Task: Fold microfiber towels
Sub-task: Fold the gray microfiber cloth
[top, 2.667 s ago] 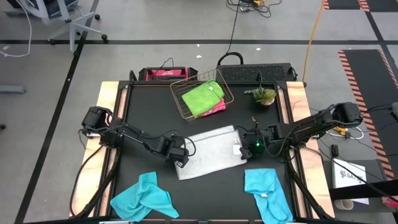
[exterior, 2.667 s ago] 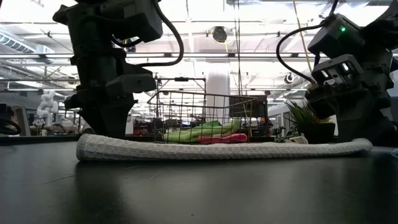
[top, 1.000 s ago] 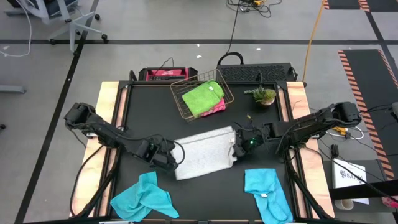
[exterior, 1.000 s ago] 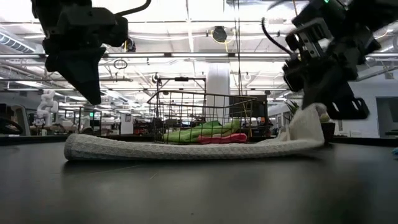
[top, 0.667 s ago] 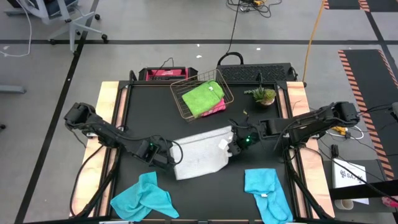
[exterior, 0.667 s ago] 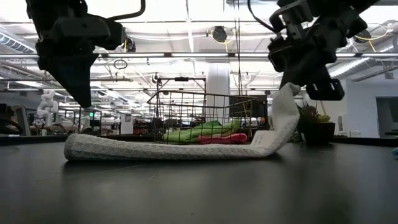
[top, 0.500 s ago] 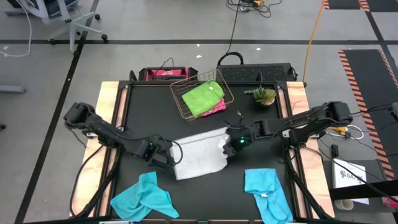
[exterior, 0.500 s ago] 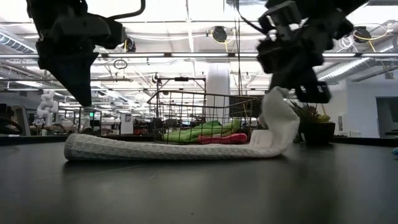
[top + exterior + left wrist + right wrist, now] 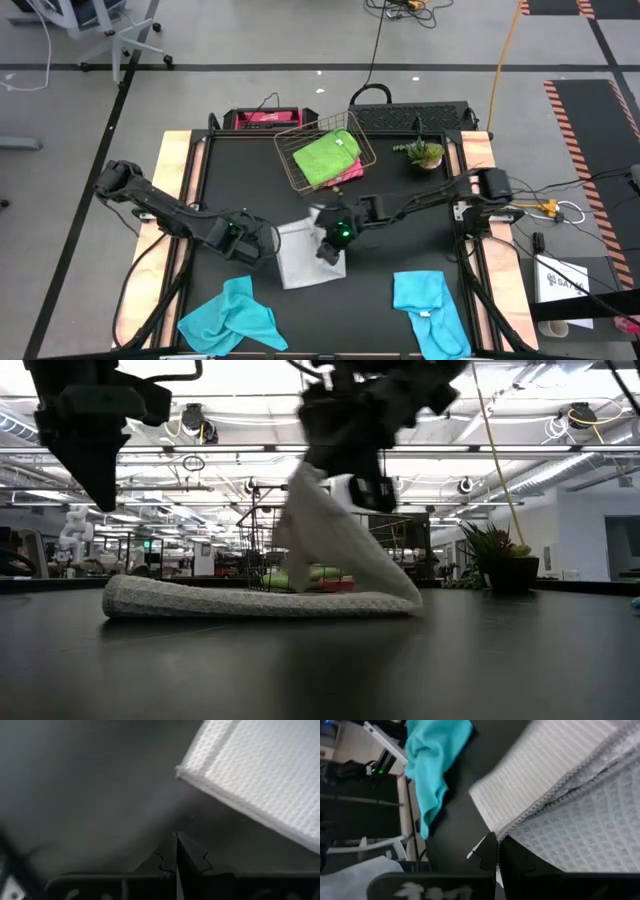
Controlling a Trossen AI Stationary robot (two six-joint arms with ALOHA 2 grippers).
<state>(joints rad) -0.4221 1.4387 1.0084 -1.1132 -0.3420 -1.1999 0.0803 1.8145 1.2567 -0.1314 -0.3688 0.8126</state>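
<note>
No writing on the table could be read; a white sheet off the right edge carried dark lettering too small to make out.

At the table's left front lay a crumpled turquoise towel, soft and bunched. Just beyond it the left gripper hung above the black tabletop beside the left edge of the light grey towel, its fingers pressed together on nothing; a second before it had stood in almost the same spot.

The grey towel, a waffle-weave cloth with a stitched hem, lay at the table's middle front. The right gripper pinched its right edge shut between the fingers and held it raised over the towel's middle, so that in the low view the cloth rose in a slanting sheet from the fold on the table. Moments earlier that gripper had been at the towel's far right end and the cloth lay nearly flat and long; now it showed about half as wide from above.

Behind, a copper wire basket held the lime green towel on top of the pink towel, of which probably only an edge showed. Further right stood a small potted plant, and at the right front the second turquoise towel, roughly folded.
</note>
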